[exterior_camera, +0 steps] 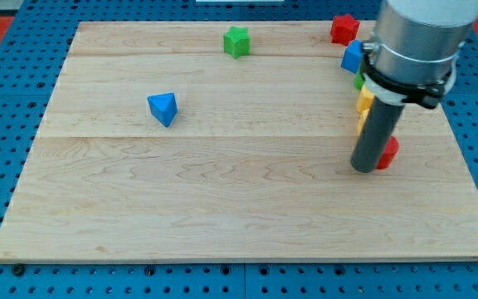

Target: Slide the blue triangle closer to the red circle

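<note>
Step in hand: we judge the push has not begun; my tip (363, 169) stands at the view's right, well apart from the blue triangle (163, 108).
Blue triangle: it lies alone on the wooden board (222, 208), left of centre, with bare wood all round it.
Red circle: we take the red block (387, 153) just beside my tip, on its right and partly hidden by the rod, to be the circle; its shape is hard to confirm.
My tip: a plain dark rod with nothing to open or close, so it grips nothing; it seems to touch or nearly touch the red block.
Next move: we think my tip must travel round to the triangle's far left side, then push it rightward and slightly down the view toward the red block.
Other blocks: a green star (236, 41) near the top; a red star (344, 28), a blue block (353, 56), a green block (359, 80) and yellow blocks (363, 103) crowd the right, partly hidden by the arm.
Risk: the cluster could be knocked.
Writing: we can read no brand, label or lettering.
</note>
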Robot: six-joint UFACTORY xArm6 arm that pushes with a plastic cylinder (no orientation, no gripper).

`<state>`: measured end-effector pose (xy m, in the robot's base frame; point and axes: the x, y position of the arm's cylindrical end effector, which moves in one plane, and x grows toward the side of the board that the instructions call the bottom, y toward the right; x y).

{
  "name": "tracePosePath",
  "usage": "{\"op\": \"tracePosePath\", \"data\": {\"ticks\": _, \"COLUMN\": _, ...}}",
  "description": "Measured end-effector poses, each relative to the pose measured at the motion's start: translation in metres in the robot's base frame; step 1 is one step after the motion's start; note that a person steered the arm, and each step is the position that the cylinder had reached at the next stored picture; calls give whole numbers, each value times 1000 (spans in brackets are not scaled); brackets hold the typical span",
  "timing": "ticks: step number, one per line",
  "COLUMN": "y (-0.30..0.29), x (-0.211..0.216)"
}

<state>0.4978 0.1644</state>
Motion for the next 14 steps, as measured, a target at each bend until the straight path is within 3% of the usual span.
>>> {"op": "tracePosePath", "data": {"ticks": 1, "y": -18, "x": 19}}
{"op": "tracePosePath", "data": {"ticks": 2, "y": -85, "x": 30}}
{"op": "tracePosePath", "data": {"ticks": 3, "y": -196, "x": 13}}
{"op": "tracePosePath", "data": {"ticks": 4, "y": -299, "x": -23}}
{"op": "tracePosePath", "data": {"ticks": 5, "y": -325, "x": -102}}
{"op": "tracePosePath", "data": {"ticks": 6, "y": -297, "x": -135}}
{"op": "tracePosePath", "data": {"ticks": 7, "y": -242, "x": -84}}
{"op": "tracePosePath", "data": {"ticks": 9, "y": -283, "x": -108}}
{"op": "tracePosePath", "data": {"ticks": 10, "y": -327, "x": -68}}
{"op": "tracePosePath", "data": {"ticks": 13, "y": -112, "x": -34}}
{"op": "tracePosePath", "data": {"ticks": 14, "y": -108, "x": -49}}
